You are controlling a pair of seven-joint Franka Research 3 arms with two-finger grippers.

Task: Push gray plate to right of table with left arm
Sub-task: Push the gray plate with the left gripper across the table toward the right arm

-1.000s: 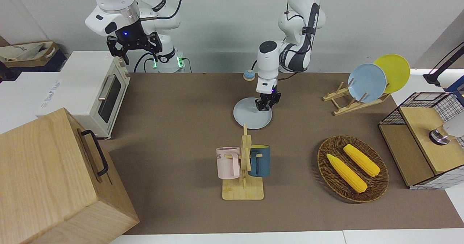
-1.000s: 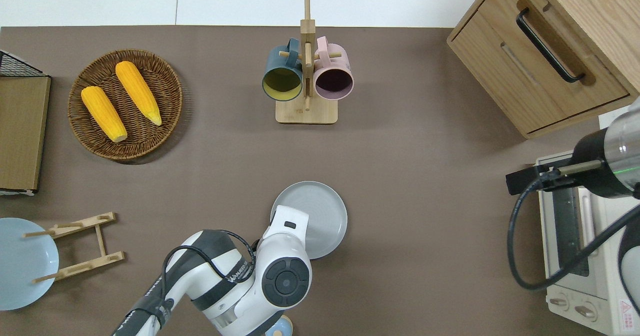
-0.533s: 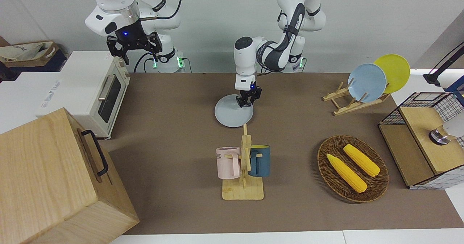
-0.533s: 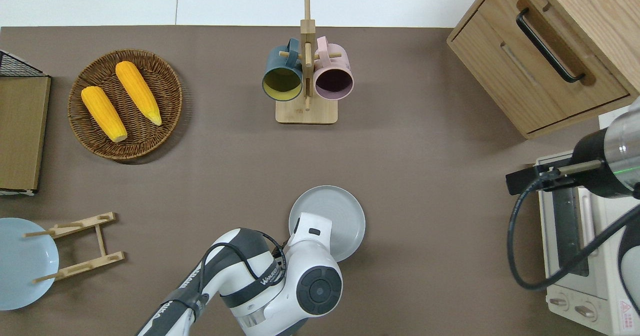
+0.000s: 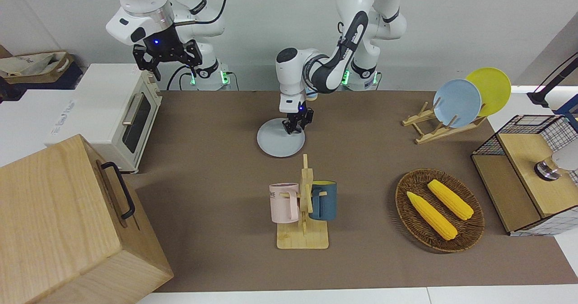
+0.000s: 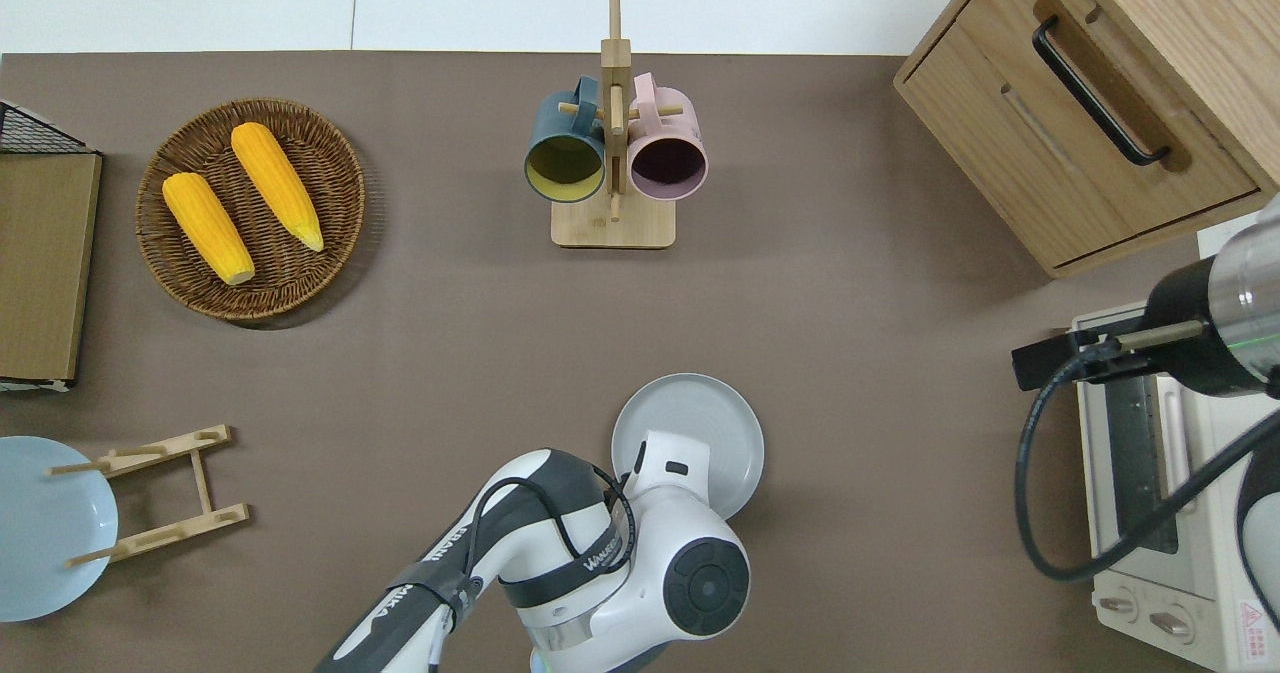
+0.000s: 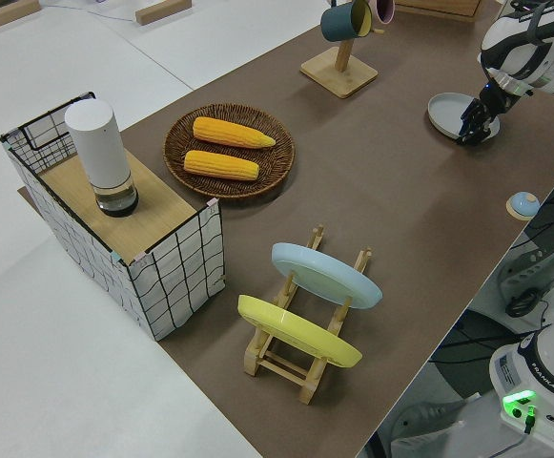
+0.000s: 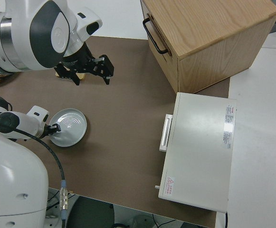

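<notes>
The gray plate (image 5: 276,142) (image 6: 705,421) (image 7: 445,111) (image 8: 71,124) lies flat on the brown table (image 5: 216,168), midway along it and nearer to the robots than the mug rack. My left gripper (image 5: 295,126) (image 7: 473,130) (image 8: 55,129) points down with its tip at the plate's rim, on the side nearer the robots and toward the left arm's end. In the overhead view the left arm's wrist (image 6: 690,563) covers that part of the plate. My right gripper (image 5: 167,59) is parked.
A mug rack (image 5: 302,209) with two mugs stands farther from the robots than the plate. The toaster oven (image 5: 122,114) and wooden cabinet (image 5: 67,222) fill the right arm's end. A corn basket (image 5: 440,209), plate rack (image 5: 456,103) and wire crate (image 5: 528,173) occupy the left arm's end.
The left gripper and the gray plate have slid together along the table toward the right arm's end. The right arm has not moved.
</notes>
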